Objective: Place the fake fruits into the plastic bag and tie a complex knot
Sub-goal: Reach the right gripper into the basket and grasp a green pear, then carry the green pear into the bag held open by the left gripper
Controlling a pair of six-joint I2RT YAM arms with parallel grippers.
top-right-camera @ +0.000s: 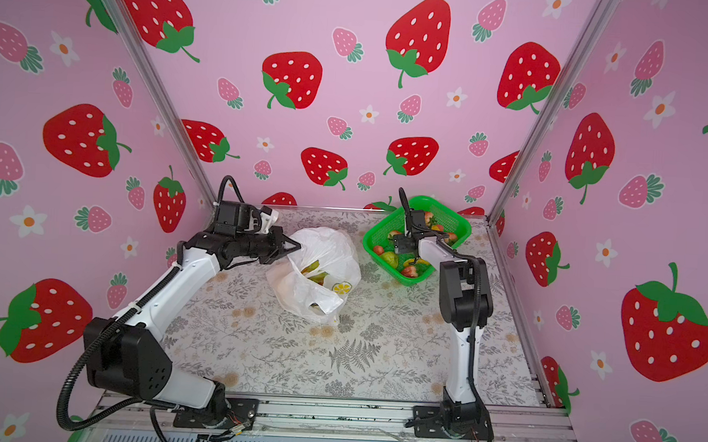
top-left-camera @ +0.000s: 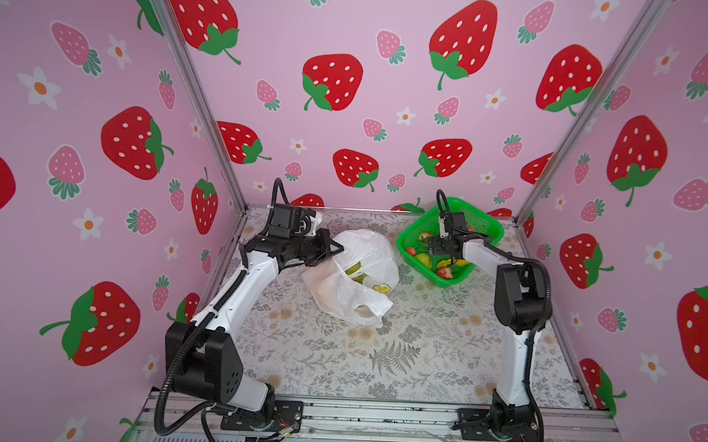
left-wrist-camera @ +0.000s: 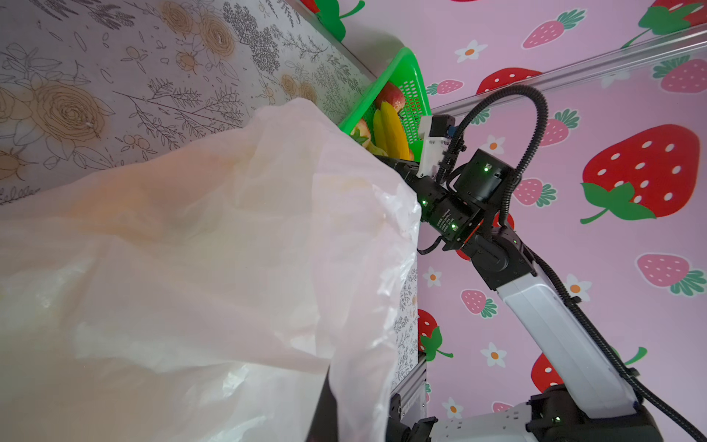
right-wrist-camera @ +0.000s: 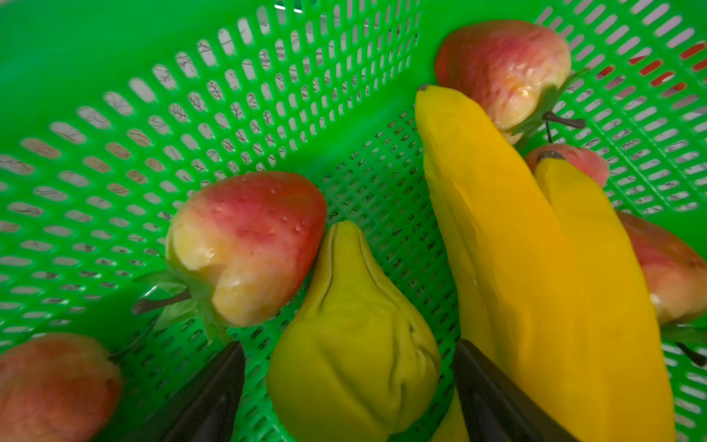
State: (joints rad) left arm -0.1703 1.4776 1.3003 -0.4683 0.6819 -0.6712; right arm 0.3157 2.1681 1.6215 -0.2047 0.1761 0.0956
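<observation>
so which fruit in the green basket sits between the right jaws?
The wrinkled green pear-shaped fruit; the red strawberries and yellow bananas lie outside the open jaws.

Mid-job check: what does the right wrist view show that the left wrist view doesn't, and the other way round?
Only the right wrist view: the right gripper, jaws open on either side of the green pear-like fruit, not yet closed on it, and a red-and-cream strawberry leaning against that fruit.

Only the left wrist view: the plastic bag filling most of the picture, the floral table and the right arm reaching into the basket.

Both: the green mesh basket with the yellow bananas in it.
</observation>
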